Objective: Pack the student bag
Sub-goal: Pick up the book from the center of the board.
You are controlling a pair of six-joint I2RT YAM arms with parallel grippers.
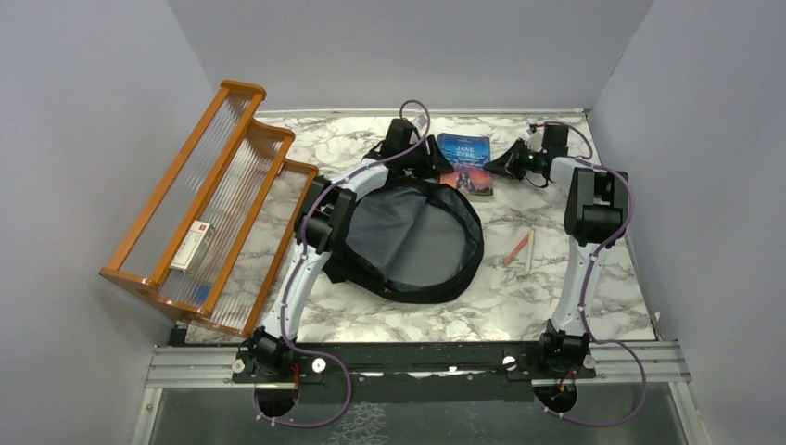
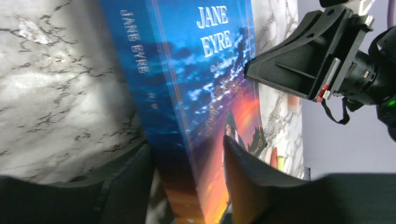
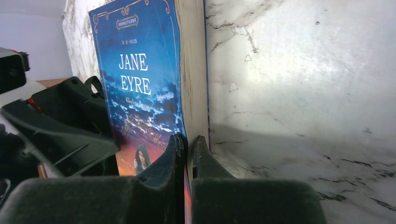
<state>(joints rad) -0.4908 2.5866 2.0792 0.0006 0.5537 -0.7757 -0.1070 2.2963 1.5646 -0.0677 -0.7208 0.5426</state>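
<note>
Blue book (image 1: 465,163) pinched in right jaws, left jaws straddling it, grip unclear, both stretched forward.

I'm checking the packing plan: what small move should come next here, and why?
Probably close the left gripper on the book, then open the right one: the right gripper pinches its page-side edge, the left gripper straddles its spine side, and the bag lies open right beside it.
</note>
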